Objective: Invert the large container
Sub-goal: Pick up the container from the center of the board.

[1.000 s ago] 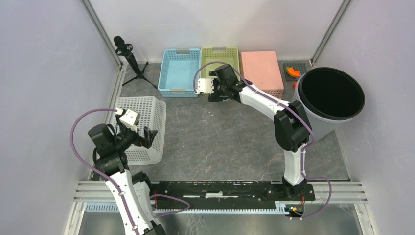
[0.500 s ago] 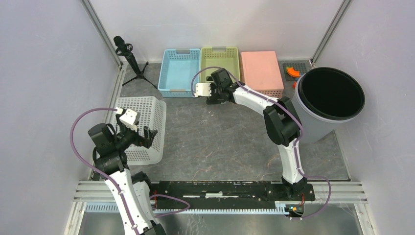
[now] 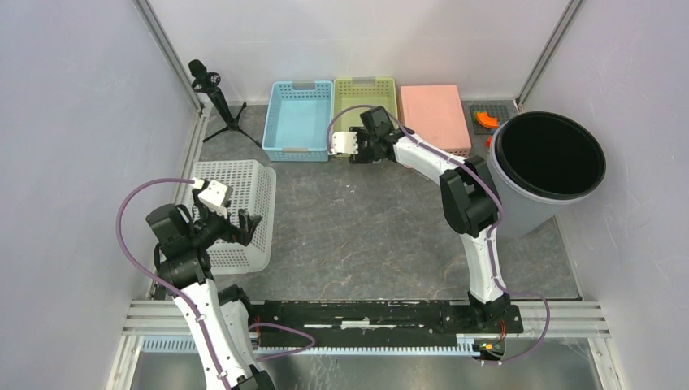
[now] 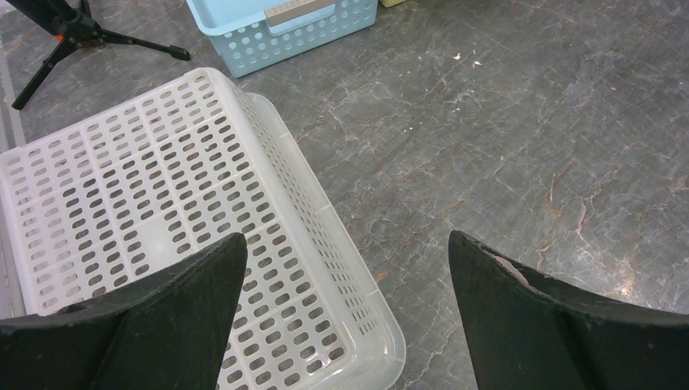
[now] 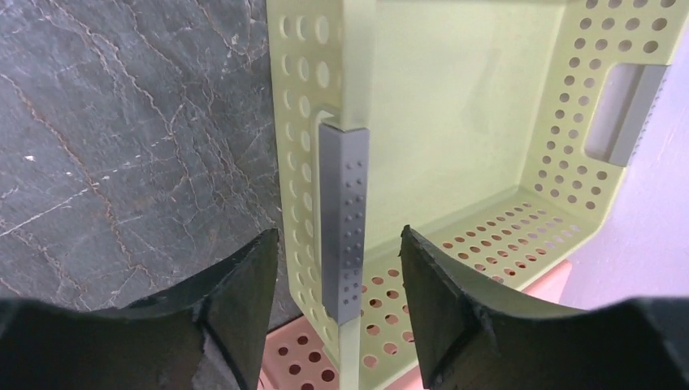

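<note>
bench: grey marbled bench inside a white-walled cell, baskets lined up along the far edge
right gripper: right gripper half open, one finger outside and one inside the near wall; gaps on both sides, so we see no grip yet
task thing: green basket, upright and empty, at the far edge mid-row; we take this as the container because the gripper is on it, though the task wording leaves some doubt
hold point: grey handle insert in that near wall, sitting right between the fingers
handling: we expect it to be light; thin perforated plastic, so the wall may flex under the pinch; it looks smooth, so it could slip in rotation; nothing inside to spill
neighbours: blue basket just beside it on the left, pink basket just beside it on the right
in the way: both neighbours plus the back wall; we'd pull it toward open bench before tipping
left gripper: left gripper wide open, holding nothing, hovering over the edge of the white basket
white basket: lies bottom-up, near left
further out: grey bucket far right, tripod far left, both well apart from the green basket
</note>
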Tool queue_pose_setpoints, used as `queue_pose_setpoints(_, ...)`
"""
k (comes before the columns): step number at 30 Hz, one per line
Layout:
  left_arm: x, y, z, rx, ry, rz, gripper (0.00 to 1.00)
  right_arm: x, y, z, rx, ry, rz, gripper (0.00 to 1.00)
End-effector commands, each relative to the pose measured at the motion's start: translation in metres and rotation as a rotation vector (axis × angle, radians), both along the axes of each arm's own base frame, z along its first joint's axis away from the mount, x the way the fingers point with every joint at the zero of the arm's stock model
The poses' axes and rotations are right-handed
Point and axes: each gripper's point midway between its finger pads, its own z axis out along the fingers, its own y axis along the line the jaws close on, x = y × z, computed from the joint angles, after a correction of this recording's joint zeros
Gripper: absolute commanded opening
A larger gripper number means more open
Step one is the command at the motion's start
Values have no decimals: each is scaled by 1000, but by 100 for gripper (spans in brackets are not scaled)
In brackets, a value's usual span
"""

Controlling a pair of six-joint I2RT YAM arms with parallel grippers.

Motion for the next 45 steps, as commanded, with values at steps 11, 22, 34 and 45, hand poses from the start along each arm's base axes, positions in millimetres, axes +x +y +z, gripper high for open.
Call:
queue_pose_setpoints(11, 4, 3, 4, 5, -16, 11, 100, -13, -3, -1, 19, 98, 89, 13)
queue_pose_setpoints(22, 3, 3, 5, 8, -24, 11, 100, -18, -31, 9, 45, 107, 17, 0)
queue_pose_setpoints(34, 2, 3, 7, 8, -29, 14, 100, -15, -58, 14, 44, 114, -46, 0)
queue_pose_setpoints(45, 2, 2, 8, 5, -30, 13, 100, -18, -64, 12, 21, 126, -27, 0)
